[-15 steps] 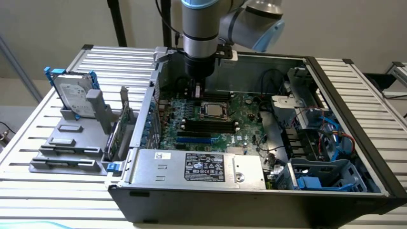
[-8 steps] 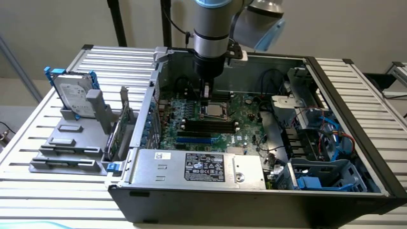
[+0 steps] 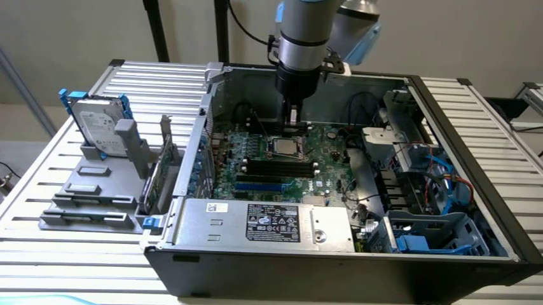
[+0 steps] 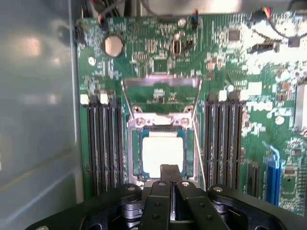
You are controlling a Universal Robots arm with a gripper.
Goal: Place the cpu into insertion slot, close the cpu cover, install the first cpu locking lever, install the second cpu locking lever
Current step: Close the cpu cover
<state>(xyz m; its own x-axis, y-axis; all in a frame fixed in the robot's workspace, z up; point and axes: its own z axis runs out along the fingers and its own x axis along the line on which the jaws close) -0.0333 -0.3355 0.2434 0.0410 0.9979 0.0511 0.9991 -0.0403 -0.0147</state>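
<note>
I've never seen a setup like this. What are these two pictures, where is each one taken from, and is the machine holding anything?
The machine is a single robot arm that ends in a two-fingered gripper. The exterior view comes from a camera off the arm. It shows an open computer case lying on a slatted metal table, with the arm reaching down into it. Beside the case, a hard drive stands in a grey holder.

The wrist view comes from a camera on the arm itself. It looks past the gripper at the green motherboard. The pale square cpu sits in the insertion slot, between rows of black memory slots. The gripper is shut and holds nothing, and its tips are at the cpu's edge.
</note>
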